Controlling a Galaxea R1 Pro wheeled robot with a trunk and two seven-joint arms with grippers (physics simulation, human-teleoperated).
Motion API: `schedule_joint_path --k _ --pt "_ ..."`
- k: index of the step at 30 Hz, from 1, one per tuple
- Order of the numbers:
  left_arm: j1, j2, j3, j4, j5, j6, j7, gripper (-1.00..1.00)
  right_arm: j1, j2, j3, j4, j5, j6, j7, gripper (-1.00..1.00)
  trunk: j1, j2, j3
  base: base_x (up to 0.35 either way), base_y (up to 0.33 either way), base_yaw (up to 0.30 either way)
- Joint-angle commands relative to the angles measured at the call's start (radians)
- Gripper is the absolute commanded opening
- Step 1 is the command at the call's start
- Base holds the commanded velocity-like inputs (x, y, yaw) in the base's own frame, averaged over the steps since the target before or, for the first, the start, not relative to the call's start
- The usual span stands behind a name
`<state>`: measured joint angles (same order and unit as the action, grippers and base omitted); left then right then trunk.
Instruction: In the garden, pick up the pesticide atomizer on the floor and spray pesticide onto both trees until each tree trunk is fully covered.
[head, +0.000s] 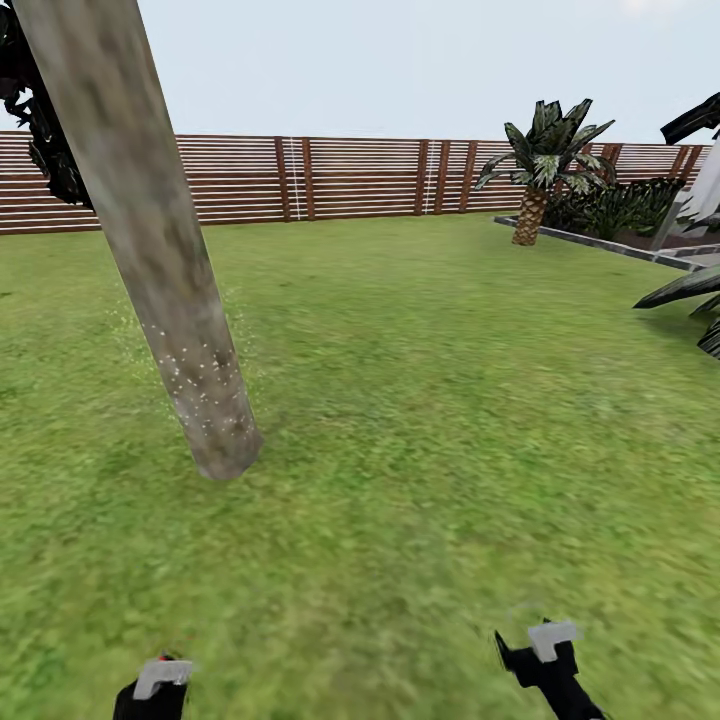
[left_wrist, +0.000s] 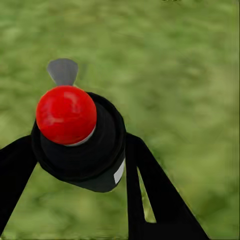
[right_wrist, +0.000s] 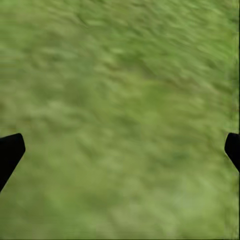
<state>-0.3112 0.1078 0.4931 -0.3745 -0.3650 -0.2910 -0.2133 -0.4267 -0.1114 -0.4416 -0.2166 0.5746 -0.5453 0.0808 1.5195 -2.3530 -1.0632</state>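
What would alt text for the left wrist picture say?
The left pincer grips a black atomizer with a red ball top and a grey nozzle, above blurred green lawn.

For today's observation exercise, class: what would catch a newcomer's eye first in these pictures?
First, the thick leaning tree trunk at the head view's left, mottled grey-tan, with fine pale specks around its lower part. Next, in the left wrist view, the pesticide atomizer, black with a bright red cap, gripped in the left claw over blurred grass. Far right by the slatted wooden fence stands a short palm.
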Motion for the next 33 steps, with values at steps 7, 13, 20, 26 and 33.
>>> schedule_joint_path --k 7,13,20,26,33 --pt "0.049 0.008 0.172 -0.001 0.038 -0.006 -0.003 -1.0 0.02 0.015 -0.147 0.005 -0.035 -0.066 -0.086 1.0 0.0 0.0 0.0 0.0 0.0 0.08" --pt "0.078 0.009 0.176 0.0 0.044 -0.096 0.002 -1.0 0.02 0.022 -0.172 0.069 -0.051 -0.067 -0.088 1.0 0.0 0.0 0.0 -0.081 0.028 0.275" --pt "0.078 0.008 0.177 0.016 0.046 -0.1 0.004 -1.0 0.02 0.022 -0.172 0.071 -0.051 -0.068 -0.089 1.0 0.0 0.0 0.0 -0.282 0.193 0.279" --pt "0.078 0.007 0.177 0.017 0.046 -0.1 0.005 -1.0 0.02 0.034 -0.172 0.071 -0.05 -0.069 -0.089 1.0 0.0 0.0 0.0 -0.257 0.218 0.279" --pt "0.078 0.006 0.177 0.017 0.046 -0.1 0.005 -1.0 0.02 0.036 -0.172 0.071 -0.05 -0.07 -0.111 1.0 0.0 0.0 0.0 -0.159 0.246 0.279"
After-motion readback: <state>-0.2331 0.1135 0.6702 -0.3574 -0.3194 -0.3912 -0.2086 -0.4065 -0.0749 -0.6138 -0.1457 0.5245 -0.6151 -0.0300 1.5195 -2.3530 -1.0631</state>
